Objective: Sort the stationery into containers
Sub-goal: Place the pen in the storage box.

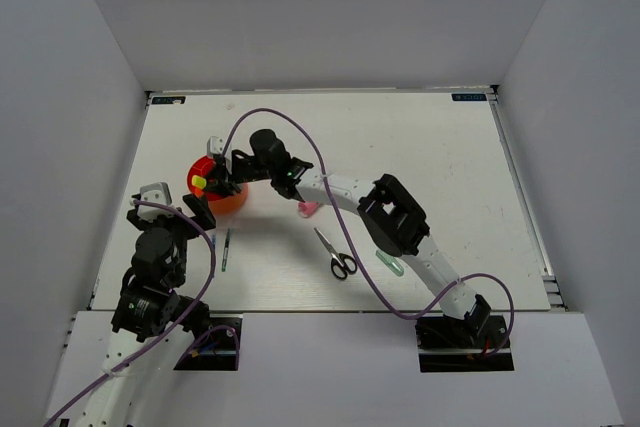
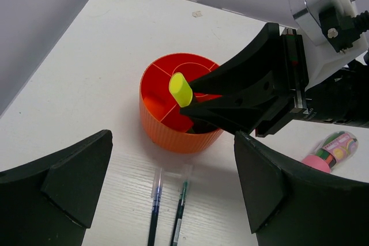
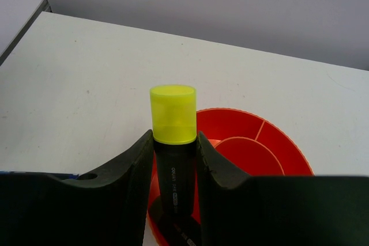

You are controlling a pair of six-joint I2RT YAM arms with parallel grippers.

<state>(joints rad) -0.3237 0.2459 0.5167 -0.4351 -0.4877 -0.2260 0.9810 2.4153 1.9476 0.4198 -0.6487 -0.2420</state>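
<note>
My right gripper (image 3: 174, 168) is shut on the yellow-capped black highlighter (image 3: 173, 113), holding it upright with its lower end inside the round red-orange pot (image 3: 260, 137). A second black barrel (image 3: 185, 233) lies under it in the same compartment. From the left wrist view the highlighter (image 2: 180, 89) stands tilted over the pot (image 2: 173, 136), between the right gripper's fingers (image 2: 242, 93). My left gripper (image 2: 173, 200) hangs open and empty just in front of the pot, above two thin pens (image 2: 155, 205). Seen from above, the pot (image 1: 232, 202) sits at the table's left.
Black-handled scissors (image 1: 337, 255) lie mid-table, under the right arm. A pink tube (image 1: 309, 209) lies right of the pot and shows as the pink tube (image 2: 330, 152) in the left wrist view. A pale-green capsule (image 1: 390, 264) lies beside the right arm. The thin pens (image 1: 226, 249) lie below the pot.
</note>
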